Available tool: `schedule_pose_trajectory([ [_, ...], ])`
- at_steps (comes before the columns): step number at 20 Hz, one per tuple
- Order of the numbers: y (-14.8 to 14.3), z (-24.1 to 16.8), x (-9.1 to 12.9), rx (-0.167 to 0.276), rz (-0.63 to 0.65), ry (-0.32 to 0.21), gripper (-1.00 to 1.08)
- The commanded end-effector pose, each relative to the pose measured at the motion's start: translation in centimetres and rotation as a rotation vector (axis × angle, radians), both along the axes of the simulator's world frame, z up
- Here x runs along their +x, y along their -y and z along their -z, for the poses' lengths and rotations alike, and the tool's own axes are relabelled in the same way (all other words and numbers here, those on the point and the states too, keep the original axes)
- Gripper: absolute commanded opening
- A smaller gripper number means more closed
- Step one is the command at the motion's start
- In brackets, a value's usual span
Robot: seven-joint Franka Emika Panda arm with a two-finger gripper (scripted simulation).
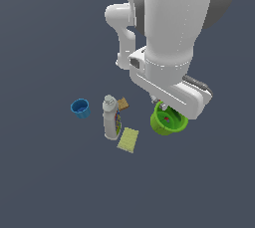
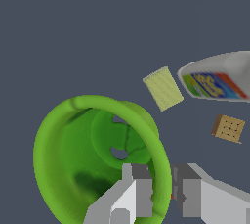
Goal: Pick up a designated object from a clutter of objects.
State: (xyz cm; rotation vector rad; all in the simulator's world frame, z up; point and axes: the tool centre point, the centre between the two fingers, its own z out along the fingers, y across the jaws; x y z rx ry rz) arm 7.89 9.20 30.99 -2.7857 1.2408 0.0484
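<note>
We hold our jaws closed, one finger inside the green cup and one outside, so its thick wall sits right between them, while the cup rests on the table near the yellow sponge.

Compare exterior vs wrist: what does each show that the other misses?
Exterior only: the blue cup off to the exterior view's left, the whole arm, and a red spot inside the green cup.
Wrist only: the gripper fingers straddling the green cup's wall, one inside and one outside, plus a hole in the cup's bottom.
Both: the green cup, white bottle, yellow sponge and tan block.
</note>
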Motion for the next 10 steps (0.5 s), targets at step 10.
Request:
schedule_pose_trajectory([
  [10, 4.4, -10.5, 0.1, 0.000, -0.001, 0.001, -1.00],
])
